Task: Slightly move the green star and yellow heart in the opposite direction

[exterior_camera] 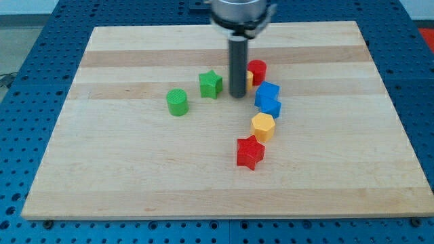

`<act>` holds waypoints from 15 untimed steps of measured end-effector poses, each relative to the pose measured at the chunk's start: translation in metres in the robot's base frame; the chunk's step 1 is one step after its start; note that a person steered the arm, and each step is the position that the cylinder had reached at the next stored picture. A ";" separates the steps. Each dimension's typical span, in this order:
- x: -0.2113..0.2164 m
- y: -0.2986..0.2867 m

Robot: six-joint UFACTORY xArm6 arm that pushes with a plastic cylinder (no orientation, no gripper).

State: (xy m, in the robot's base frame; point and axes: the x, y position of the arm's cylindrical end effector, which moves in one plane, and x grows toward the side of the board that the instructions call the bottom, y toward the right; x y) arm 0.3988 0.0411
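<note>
This looks like a robotics lab or test bench. A pale wooden tabletop [135,176] of glued planks lies on a blue perforated base plate [20,81] with a regular grid of mounting holes, the kind used for fixing experimental rigs. A machined metal arm end [241,13] hangs over the wood, and small coloured plastic blocks [264,102] sit scattered like test pieces.

Our rod [238,68] was a straight, dark grey cylinder ending in my tip [238,95]; above it sat a wider, silvery collar [241,13], perhaps metal.
</note>
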 end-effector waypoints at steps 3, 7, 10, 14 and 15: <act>0.000 -0.053; -0.039 -0.033; -0.039 0.006; -0.005 -0.032; 0.058 -0.032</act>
State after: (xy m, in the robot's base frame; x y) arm 0.4573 0.0096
